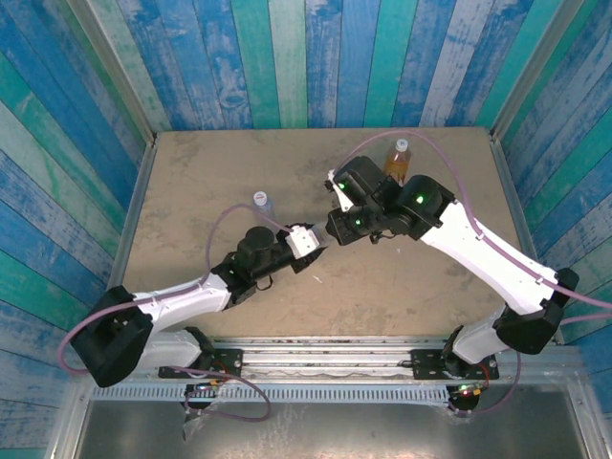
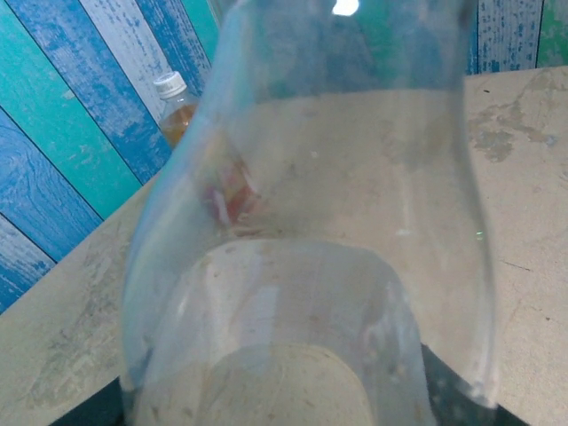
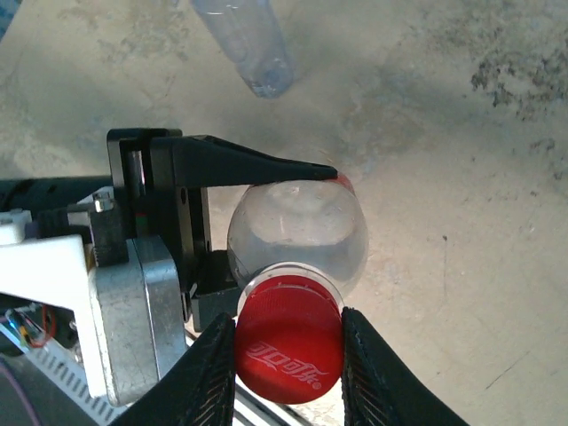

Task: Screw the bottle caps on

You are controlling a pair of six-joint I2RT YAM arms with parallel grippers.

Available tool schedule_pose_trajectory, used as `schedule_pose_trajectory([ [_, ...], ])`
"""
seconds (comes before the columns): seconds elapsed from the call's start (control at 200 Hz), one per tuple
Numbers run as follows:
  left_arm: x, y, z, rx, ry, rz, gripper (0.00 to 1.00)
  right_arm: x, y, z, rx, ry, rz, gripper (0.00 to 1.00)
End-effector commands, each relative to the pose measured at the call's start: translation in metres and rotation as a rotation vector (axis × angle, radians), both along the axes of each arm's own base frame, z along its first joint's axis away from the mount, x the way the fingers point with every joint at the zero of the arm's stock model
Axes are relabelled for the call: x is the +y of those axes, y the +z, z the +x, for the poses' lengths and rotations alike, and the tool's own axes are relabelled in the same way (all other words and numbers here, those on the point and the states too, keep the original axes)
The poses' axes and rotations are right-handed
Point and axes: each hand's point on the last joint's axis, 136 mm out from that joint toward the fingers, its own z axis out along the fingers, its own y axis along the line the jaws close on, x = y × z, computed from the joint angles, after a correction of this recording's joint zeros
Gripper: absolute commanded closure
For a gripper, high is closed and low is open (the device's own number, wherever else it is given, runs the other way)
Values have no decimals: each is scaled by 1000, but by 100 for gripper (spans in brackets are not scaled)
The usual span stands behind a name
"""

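Note:
My right gripper (image 3: 288,348) is shut on the bright red cap (image 3: 289,344), which sits on the neck of a clear bottle (image 3: 298,232). That bottle lies tilted off the table, gripped by the left gripper (image 1: 308,239), whose black finger (image 3: 244,169) presses along its side. In the left wrist view the clear bottle (image 2: 311,204) covers the jaws. From above, the two grippers meet at mid-table, the right gripper (image 1: 337,227) facing the left one. An amber bottle (image 1: 398,161) with a white cap (image 2: 169,85) stands at the back right. A clear bluish bottle (image 1: 262,203) stands left of the grippers.
The bare tan tabletop (image 1: 191,191) is walled by blue and green planks (image 1: 316,57) at the back and sides. Pink cables (image 1: 435,153) loop over both arms.

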Motion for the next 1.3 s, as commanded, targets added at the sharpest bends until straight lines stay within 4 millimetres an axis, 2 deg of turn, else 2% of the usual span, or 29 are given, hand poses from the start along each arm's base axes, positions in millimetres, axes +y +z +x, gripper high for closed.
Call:
schedule_pose_trajectory([
  [0.0,-6,29,9,-42,6,-68,49,-12,-6,-15,48,-10,-29,63],
  [0.08,-8,20,-2,-22,-49,-45,49,-13,3,-14,-56,144,-68,44],
  [0.185,-7,11,-17,7,-111,-33,49,-16,15,-19,-220,409,-136,32],
  [0.306,-9,2,-42,32,-227,-20,48,-19,20,-34,-377,692,-183,32],
  [0.386,-11,-2,-57,49,-304,-12,47,-16,21,-59,-449,938,-158,34],
  [0.501,-12,-4,-71,70,-377,5,47,-15,21,-83,-498,1147,-121,38],
  [0.696,-13,-1,-84,76,-443,-4,47,-15,13,-85,-450,1241,-169,48],
  [1.112,-13,3,-84,73,-451,0,47,-6,0,-87,-363,1276,-152,61],
  [1.297,-13,6,-86,70,-457,-4,47,-6,-7,-81,-349,1269,-184,58],
])
